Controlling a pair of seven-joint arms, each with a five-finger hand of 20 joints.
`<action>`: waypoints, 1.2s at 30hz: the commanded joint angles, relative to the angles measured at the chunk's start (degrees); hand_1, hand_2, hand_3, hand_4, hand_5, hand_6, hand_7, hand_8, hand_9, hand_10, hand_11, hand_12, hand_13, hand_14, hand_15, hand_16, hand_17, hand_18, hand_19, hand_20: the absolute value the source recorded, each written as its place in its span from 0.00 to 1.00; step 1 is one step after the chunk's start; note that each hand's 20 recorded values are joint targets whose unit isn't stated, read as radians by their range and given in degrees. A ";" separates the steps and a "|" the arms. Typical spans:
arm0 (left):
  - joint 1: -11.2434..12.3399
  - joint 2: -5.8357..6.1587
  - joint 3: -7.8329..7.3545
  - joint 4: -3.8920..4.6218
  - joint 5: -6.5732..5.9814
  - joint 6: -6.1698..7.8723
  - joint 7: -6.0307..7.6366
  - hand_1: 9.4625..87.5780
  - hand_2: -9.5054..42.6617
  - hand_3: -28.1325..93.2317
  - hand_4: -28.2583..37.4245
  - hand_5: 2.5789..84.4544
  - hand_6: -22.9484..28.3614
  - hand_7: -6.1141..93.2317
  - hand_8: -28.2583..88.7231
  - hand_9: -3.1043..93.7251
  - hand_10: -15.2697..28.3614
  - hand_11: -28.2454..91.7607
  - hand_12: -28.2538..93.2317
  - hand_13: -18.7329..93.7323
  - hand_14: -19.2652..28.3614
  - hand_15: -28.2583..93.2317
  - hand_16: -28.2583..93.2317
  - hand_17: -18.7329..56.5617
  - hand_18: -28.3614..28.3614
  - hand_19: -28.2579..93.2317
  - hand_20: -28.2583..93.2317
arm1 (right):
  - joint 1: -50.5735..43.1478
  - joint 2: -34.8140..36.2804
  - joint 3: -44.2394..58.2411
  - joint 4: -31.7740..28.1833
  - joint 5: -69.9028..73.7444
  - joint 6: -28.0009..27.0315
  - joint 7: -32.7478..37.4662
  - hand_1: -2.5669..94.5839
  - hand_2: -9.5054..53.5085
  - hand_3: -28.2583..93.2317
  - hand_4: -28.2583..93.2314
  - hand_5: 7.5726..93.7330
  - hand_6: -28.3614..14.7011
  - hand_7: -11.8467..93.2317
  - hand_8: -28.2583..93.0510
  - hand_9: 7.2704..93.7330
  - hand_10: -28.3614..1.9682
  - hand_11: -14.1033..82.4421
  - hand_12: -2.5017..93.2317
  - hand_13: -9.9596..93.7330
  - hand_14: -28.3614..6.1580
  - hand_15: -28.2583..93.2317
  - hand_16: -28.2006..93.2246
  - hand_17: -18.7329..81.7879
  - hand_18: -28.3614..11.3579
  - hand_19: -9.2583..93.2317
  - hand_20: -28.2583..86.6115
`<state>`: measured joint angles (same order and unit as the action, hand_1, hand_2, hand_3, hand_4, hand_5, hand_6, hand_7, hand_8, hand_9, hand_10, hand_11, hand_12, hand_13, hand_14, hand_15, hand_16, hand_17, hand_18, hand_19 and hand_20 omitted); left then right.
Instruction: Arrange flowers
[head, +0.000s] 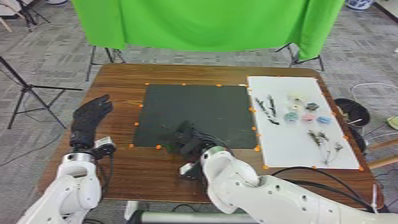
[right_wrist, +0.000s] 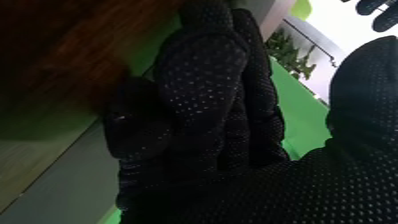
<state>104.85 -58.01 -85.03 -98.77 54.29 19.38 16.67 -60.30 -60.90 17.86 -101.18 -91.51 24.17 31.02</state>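
Brown table (head: 142, 175) beneath, the right hand's (head: 187, 140) fingers (right_wrist: 202, 75) look pressed together in the wrist view.

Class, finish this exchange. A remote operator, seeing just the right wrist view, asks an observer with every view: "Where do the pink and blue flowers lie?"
Observer: The pink flower and blue flower lie side by side on the white sheet, right of the dark mat.
Operator: Where is the right hand relative to that mat?
Observer: The right hand is by the mat's near edge.
Operator: And the left hand?
Observer: The left hand is left of the mat, near the left edge of the table.
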 joint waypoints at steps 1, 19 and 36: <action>-0.19 -0.59 0.53 0.46 -0.51 0.03 -0.42 0.24 0.13 0.82 0.03 0.58 0.48 0.24 0.17 0.52 0.65 0.40 0.32 0.51 0.72 0.39 0.21 0.39 0.70 0.34 0.38 | 0.20 -1.53 -0.36 0.80 1.61 -2.10 -0.03 0.21 0.21 0.79 0.20 0.73 0.51 0.56 0.14 0.89 0.30 0.33 0.22 1.00 0.63 0.61 0.49 0.93 0.55 0.88 0.59; -0.61 -0.79 1.09 0.63 -0.49 0.02 -0.43 0.24 0.13 0.82 0.04 0.58 0.48 0.24 0.17 0.52 0.65 0.40 0.32 0.51 0.72 0.39 0.21 0.39 0.70 0.34 0.38 | 2.39 -2.67 -0.04 1.93 1.20 -2.92 -0.12 0.21 0.21 0.78 0.20 0.71 0.53 0.52 0.14 0.83 0.32 0.28 0.18 1.00 0.62 0.61 0.50 0.91 0.52 0.91 0.57; 2.92 0.26 -2.49 -1.15 -1.80 0.50 0.00 0.21 0.13 0.82 0.02 0.58 0.48 0.24 0.17 0.52 0.65 0.40 0.32 0.51 0.72 0.39 0.21 0.39 0.70 0.34 0.38 | -9.86 12.36 23.26 -14.49 -1.69 -2.25 -2.96 0.29 0.05 0.79 0.20 0.67 0.56 0.49 0.13 0.79 0.37 0.30 0.21 0.96 0.63 0.64 0.51 0.88 0.50 0.96 0.54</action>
<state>105.24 -58.39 -85.55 -98.96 54.20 19.31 16.55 -64.72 -57.94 28.47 -110.32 -86.97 23.14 28.96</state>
